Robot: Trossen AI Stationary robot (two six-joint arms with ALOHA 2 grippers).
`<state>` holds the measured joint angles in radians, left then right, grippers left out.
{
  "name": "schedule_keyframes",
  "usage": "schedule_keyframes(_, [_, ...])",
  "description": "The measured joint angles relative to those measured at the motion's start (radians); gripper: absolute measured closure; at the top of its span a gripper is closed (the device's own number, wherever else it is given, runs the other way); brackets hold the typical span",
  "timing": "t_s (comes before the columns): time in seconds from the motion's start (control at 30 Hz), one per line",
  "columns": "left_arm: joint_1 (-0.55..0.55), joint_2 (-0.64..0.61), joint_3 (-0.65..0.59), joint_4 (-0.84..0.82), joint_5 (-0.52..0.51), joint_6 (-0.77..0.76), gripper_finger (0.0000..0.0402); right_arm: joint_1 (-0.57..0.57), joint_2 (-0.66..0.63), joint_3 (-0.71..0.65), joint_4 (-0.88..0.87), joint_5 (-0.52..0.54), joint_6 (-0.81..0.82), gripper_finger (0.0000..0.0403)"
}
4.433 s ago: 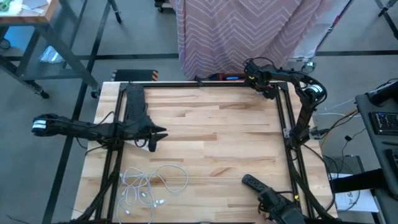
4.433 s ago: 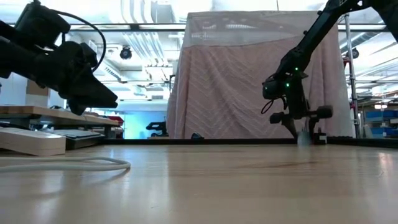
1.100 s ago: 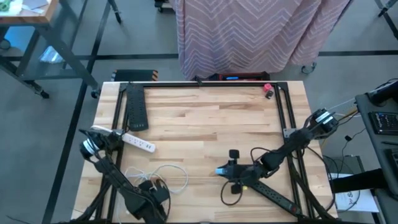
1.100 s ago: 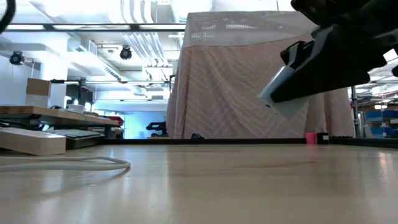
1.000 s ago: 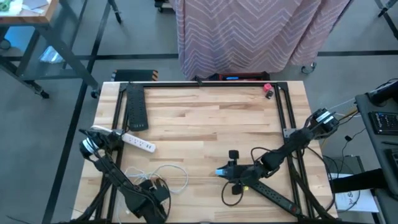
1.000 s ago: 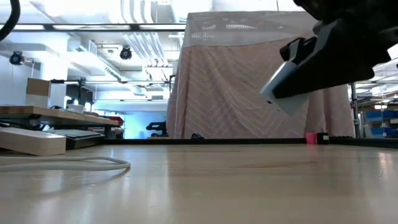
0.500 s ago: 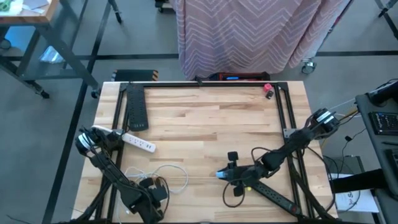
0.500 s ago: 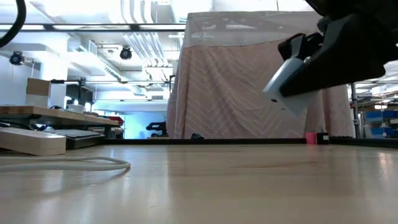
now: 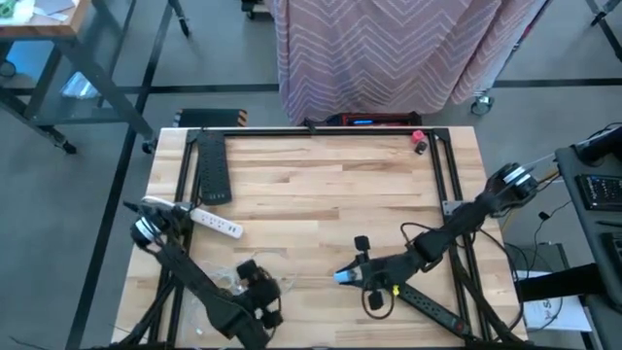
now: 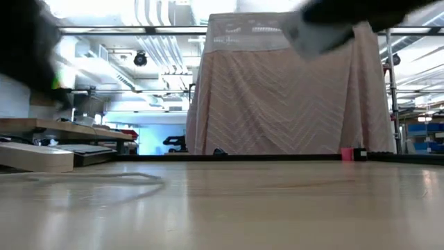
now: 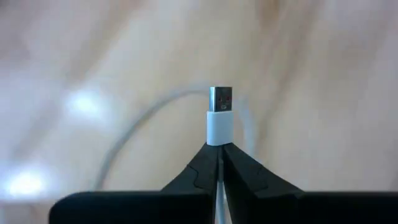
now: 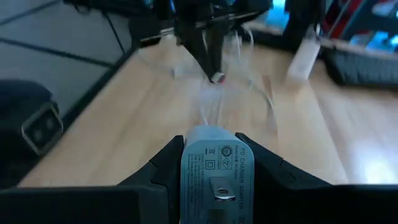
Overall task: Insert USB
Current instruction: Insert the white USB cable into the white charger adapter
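The left claw has pinched shut on the white USB plug, which juts just beyond its fingertips, and has lifted since a second ago. The right claw holds the white charger block; its wrist view shows the plug ahead, above the wooden table.

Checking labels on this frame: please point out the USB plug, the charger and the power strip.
USB plug (image 11: 221, 101): left wrist view, on its metal tip.
Charger (image 12: 214, 163): right wrist view, on its printed grey face.
Power strip (image 9: 216, 224): high view, middle of the white bar.
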<state>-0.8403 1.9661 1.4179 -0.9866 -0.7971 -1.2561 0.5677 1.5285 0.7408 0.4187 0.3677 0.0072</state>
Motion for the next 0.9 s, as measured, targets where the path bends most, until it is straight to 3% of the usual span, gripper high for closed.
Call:
schedule_keyframes(0.23, [0.109, -0.003, 0.104, 0.027, -0.277, 0.375, 0.0401, -0.001, -0.135, 0.081, 0.000, -0.003, -0.119, 0.0298])
schedule_keyframes(0.43, [0.144, -0.057, 0.100, 0.185, -0.600, 0.711, 0.0401, 0.009, -0.320, 0.047, 0.046, -0.002, -0.191, 0.0298])
schedule_keyframes(0.5, [0.152, -0.074, 0.100, 0.200, -0.639, 0.781, 0.0401, 0.010, -0.358, 0.024, 0.037, -0.010, -0.214, 0.0298])
schedule_keyframes(0.6, [0.168, -0.086, 0.104, 0.220, -0.613, 0.896, 0.0401, 0.010, -0.382, -0.004, 0.064, -0.077, -0.237, 0.0298])
schedule_keyframes(0.9, [0.244, -0.088, 0.105, 0.580, -0.255, 1.404, 0.0402, 0.001, -0.381, -0.036, 0.095, -0.221, -0.237, 0.0298])
